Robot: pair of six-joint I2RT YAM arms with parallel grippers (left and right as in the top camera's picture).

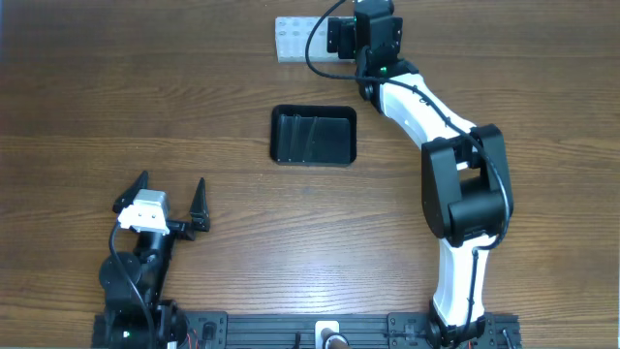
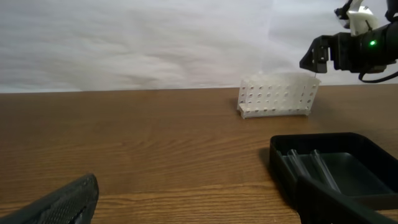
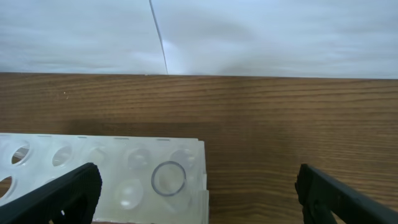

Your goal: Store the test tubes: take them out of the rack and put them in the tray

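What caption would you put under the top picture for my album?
Right gripper above the white rack, black tray mid-table, left gripper resting open.

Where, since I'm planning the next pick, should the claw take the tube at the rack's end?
The tube stands upright in an end hole of the rack, which encloses its sides. So probably grip its top, just under the round rim, coming straight down with the open right claw.

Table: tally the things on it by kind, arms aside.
test tube rack: 1
black tray: 1
test tubes: 3 discernible, 2 in the tray, 1 in the rack
Total: 5
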